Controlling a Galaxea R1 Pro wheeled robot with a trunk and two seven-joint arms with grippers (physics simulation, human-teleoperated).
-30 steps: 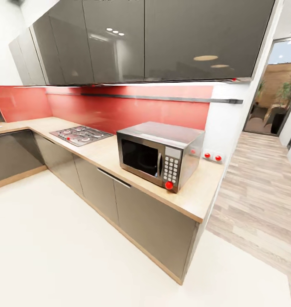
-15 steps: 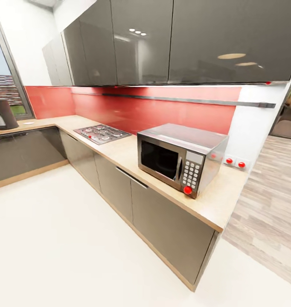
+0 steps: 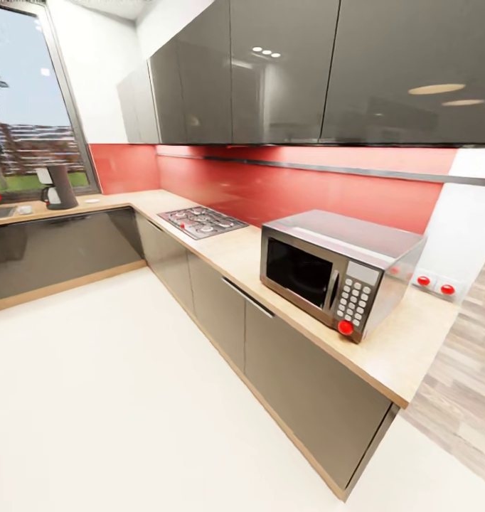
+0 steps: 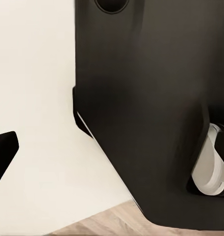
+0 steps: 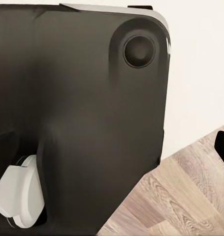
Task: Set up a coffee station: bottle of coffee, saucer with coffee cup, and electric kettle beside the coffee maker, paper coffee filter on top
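Where it's at: the robot is rolling through the kitchen and isn't working on anything yet, so nothing is being held up near the long light beige wood-grain tabletop (image 3: 221, 249).

Coffee maker: the tall drip machine with the dark grey back and white front (image 3: 55, 187) is sitting way off on the far leg of the tabletop, under the window, well apart from the silver box microwave with the red knob (image 3: 338, 274). Makes sense, it's meant to stay put and everything else gets gathered round it.

In between: the steel gas hob (image 3: 203, 221) is set into the tabletop, roughly midway along.

Arms: both wrist views are looking down past the robot's own black base (image 4: 141, 108) at the pale floor (image 4: 38, 88), so I'm guessing they're tucked low for driving.

Fingers: can't tell whether either pair is spread or closed, or has anything in it.

Versus a second ago: the whole view is swinging left, so the camera is turning. The window and coffee maker have come into sight and the doorway has slid out. The kitchen's stuff hasn't moved.
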